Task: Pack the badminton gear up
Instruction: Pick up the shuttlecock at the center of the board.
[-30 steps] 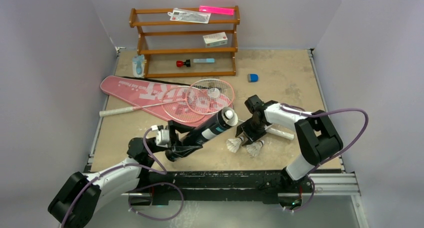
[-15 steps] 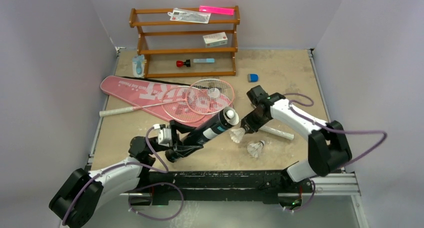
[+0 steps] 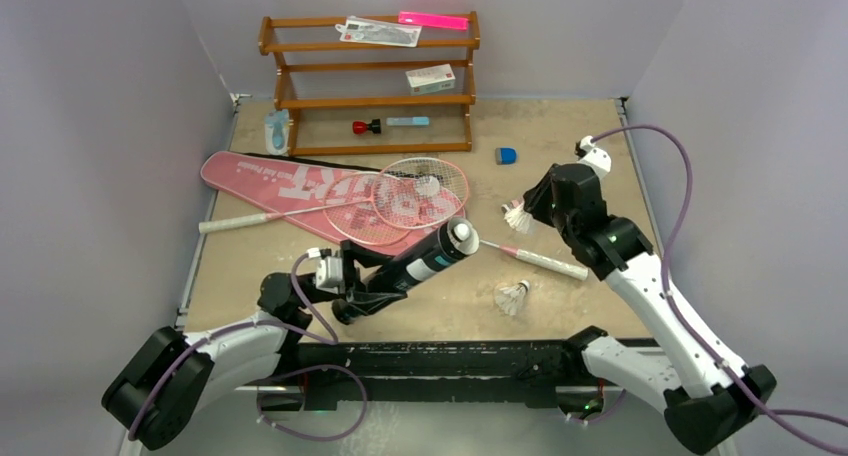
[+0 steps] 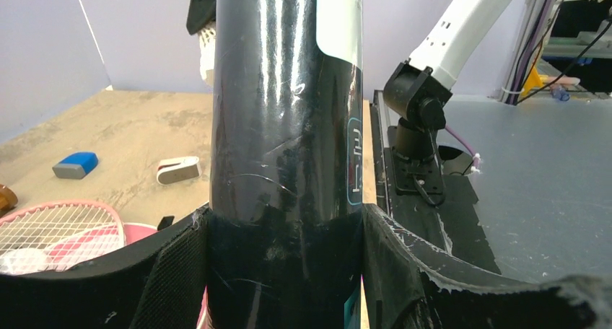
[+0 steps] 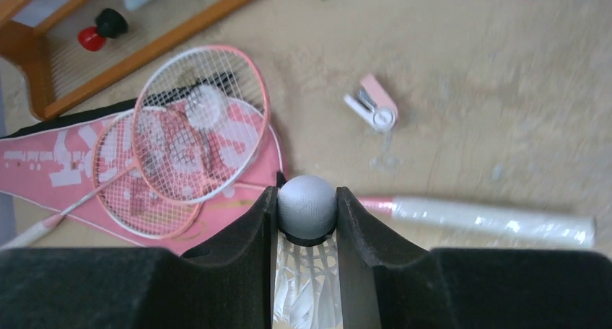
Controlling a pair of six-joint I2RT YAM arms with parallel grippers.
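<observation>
Pale lavender walls point(image 3: 90, 126) close the scene on three sides, at 9, 12 and 3 o'clock. Between them lies the table point(image 3: 580, 126), a tan, mottled, scuffed board. A black strip point(image 3: 440, 356) and a metal rail point(image 3: 660, 361) run along its 6 o'clock edge, where the arm bases sit.

The brown wooden rack point(image 3: 368, 81) stands against the back wall at 12 o'clock, with a small white box point(image 3: 430, 78) on its middle shelf. The pink bag point(image 3: 290, 179) lettered SPORT lies flat from 10 o'clock toward the middle. The two rackets point(image 3: 420, 191) rest with overlapping heads on the bag's inner end. One white handle points to 9 o'clock; the other handle point(image 3: 548, 264) lies on bare board at 4 o'clock.

The black tube point(image 3: 425, 258) slants from 7 o'clock toward the centre, white-topped end leading. The left gripper point(image 3: 355, 296) is clamped around its lower end, pads pressed against both sides. At 3 o'clock the right gripper point(image 3: 528, 208) hangs above the board, its jaws closed narrowly on the grey cork of a shuttlecock point(image 3: 516, 217), with the feathers lying back between the fingers. A loose shuttlecock point(image 3: 511, 297) lies at 5 o'clock, and a round white patch shows beneath the racket strings. A small blue object point(image 3: 506, 156) lies at 1 o'clock.
</observation>
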